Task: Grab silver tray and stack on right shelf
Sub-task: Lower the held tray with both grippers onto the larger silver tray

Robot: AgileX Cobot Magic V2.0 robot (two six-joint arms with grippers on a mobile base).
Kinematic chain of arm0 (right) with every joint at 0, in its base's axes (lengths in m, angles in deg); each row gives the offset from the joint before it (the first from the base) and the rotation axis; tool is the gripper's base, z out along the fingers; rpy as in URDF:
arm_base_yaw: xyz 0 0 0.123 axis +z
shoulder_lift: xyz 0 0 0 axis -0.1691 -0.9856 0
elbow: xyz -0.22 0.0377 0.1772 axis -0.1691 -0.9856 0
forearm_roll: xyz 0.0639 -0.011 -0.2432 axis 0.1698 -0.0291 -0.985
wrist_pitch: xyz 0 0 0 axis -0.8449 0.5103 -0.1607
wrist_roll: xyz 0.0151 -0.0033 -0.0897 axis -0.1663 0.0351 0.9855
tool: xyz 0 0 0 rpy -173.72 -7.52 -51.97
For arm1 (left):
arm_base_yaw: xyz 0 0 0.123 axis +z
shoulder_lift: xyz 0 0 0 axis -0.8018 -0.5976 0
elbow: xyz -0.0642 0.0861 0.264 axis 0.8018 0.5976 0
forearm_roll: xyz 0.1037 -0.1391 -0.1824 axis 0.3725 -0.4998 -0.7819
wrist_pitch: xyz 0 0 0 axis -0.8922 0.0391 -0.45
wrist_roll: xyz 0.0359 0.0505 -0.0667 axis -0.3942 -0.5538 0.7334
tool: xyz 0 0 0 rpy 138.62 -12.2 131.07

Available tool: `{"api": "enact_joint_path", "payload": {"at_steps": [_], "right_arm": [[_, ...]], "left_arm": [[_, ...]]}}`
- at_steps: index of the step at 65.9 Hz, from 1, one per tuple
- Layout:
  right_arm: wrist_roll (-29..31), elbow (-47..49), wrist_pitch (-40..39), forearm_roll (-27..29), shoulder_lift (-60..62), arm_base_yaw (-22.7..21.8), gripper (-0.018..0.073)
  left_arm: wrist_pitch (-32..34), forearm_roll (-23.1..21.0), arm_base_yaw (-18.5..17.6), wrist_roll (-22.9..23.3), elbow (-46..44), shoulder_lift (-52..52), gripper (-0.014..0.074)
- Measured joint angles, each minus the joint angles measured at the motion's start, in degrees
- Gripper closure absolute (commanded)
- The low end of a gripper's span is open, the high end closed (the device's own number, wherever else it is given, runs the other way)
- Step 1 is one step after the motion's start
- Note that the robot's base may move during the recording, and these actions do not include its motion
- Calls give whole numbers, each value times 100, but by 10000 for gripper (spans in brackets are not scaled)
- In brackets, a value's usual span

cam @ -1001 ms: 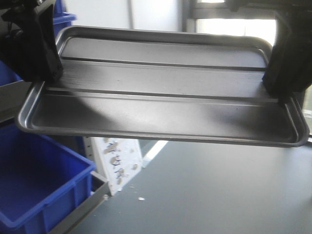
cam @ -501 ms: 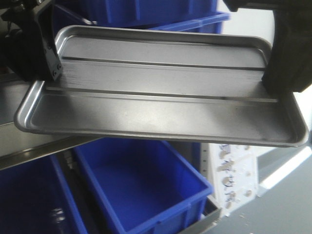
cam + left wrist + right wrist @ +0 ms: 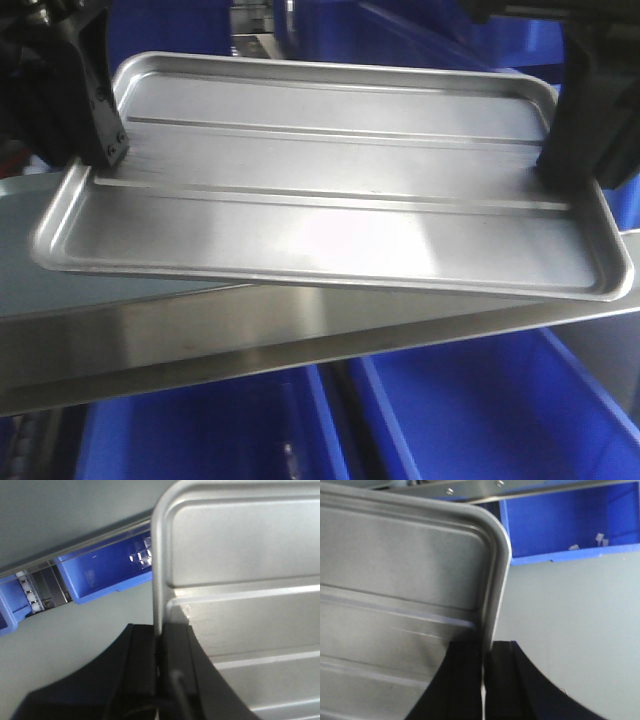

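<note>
The silver tray (image 3: 330, 215) hangs level in the air, shiny, with two lengthwise ridges on its floor. My left gripper (image 3: 98, 155) is shut on its left short rim and my right gripper (image 3: 562, 175) is shut on its right short rim. In the left wrist view the black fingers pinch the tray's rim (image 3: 156, 580) at my left gripper (image 3: 159, 642). In the right wrist view my right gripper (image 3: 484, 662) pinches the tray (image 3: 395, 580) the same way. The right shelf's broad shiny front bar (image 3: 300, 335) runs slanted right under the tray; its screws show on the bar (image 3: 470, 488).
Blue plastic bins (image 3: 480, 420) sit below the bar, and more blue bins (image 3: 330, 30) stand behind the tray. One blue bin (image 3: 560, 520) holds small scraps. A rail of white rollers (image 3: 27, 590) lies beside another blue bin (image 3: 100, 575). Grey floor (image 3: 570, 630) lies beneath.
The tray stays clamped in both grippers while the background slid right: the floor and white board left view, and the rack's steel bar and blue bins came in beneath the tray.
</note>
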Motion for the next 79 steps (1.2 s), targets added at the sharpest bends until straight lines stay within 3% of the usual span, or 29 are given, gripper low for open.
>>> {"api": "enact_joint_path", "payload": {"at_steps": [79], "right_arm": [[0,0,-10,0,0,0,503]], "left_arm": [[-10,8,0,0,0,0,691]]}}
